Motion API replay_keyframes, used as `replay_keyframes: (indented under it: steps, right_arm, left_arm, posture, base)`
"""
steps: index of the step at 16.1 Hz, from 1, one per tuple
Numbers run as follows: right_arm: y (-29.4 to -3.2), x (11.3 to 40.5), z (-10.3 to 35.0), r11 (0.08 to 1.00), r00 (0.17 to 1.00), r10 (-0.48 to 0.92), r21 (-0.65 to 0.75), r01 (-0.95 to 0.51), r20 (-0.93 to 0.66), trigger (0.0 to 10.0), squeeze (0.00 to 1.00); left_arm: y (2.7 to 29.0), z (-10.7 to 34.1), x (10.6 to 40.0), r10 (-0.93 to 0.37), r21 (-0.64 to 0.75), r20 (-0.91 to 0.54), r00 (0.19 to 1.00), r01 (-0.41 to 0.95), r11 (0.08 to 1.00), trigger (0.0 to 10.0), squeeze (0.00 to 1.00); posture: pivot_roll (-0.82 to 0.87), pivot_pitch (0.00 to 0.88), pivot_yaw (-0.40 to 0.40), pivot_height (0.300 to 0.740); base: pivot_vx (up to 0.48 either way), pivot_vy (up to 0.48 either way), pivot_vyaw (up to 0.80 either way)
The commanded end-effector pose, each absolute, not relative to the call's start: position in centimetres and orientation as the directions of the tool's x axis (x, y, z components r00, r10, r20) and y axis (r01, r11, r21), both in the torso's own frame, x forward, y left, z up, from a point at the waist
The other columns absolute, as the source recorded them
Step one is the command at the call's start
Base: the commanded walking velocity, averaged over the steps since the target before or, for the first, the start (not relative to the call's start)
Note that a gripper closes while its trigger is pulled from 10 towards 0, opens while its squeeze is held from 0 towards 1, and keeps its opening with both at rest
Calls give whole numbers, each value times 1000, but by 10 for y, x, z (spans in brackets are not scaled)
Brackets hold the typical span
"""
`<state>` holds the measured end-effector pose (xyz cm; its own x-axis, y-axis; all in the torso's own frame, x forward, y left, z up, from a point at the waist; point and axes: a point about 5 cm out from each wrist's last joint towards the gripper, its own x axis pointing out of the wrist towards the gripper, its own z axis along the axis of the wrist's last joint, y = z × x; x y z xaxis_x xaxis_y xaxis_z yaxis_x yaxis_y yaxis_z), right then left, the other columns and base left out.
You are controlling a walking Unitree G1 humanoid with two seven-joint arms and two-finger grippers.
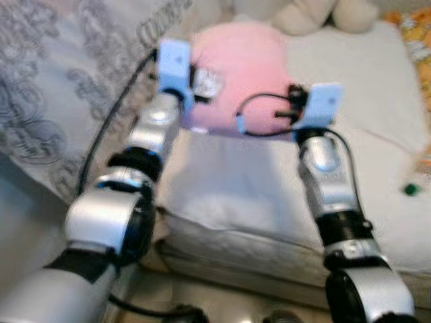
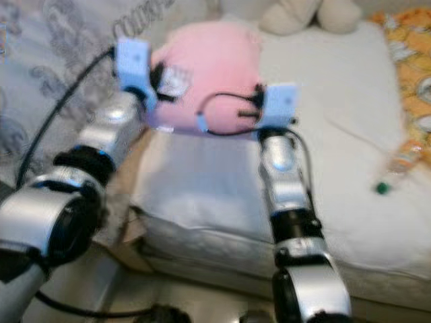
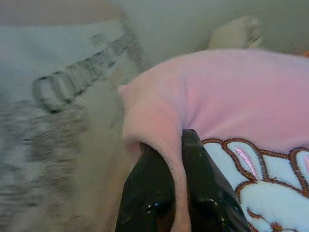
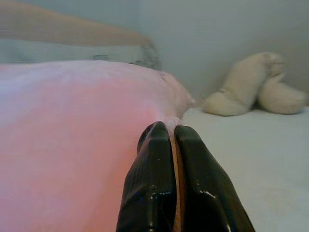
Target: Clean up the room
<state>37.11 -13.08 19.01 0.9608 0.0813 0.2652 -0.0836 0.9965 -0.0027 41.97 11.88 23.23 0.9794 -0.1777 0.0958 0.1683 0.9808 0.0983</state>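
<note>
A round pink cushion (image 1: 239, 74) with a white rabbit patch (image 3: 260, 188) is held up over the white bed (image 1: 269, 182) between my two arms. My left gripper (image 3: 176, 145) is shut on the cushion's left edge, pink fabric pinched between its black fingers (image 3: 205, 183). My right gripper (image 4: 166, 130) is shut on the cushion's right edge, a thin fold of cloth between its fingers (image 4: 149, 183). Both blue wrist mounts stand clear of the cushion's sides.
A grey patterned blanket (image 1: 60, 81) hangs at the left of the bed. A cream plush toy (image 1: 316, 13) lies at the back near the wall. An orange patterned cloth (image 2: 411, 74) and a small green-capped thing (image 2: 382, 188) lie at the bed's right.
</note>
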Motion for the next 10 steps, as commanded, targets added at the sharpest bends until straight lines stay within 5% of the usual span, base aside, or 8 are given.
replay_keyframes:
  steps: [1,10]
  right_arm:
    - [-147,372,194,1000,959,19,17,-25,281,10000,0]
    - [-152,371,189,1000,963,0,14,-4,270,10000,0]
  left_arm:
    - [133,245,422,-114,85,140,984,103,991,10000,0]
    - [122,242,423,-132,167,90,987,116,979,10000,0]
  posture:
    - [-229,0,107,723]
    - [-230,0,114,723]
  base:
    - [386,281,0]
    - [386,63,0]
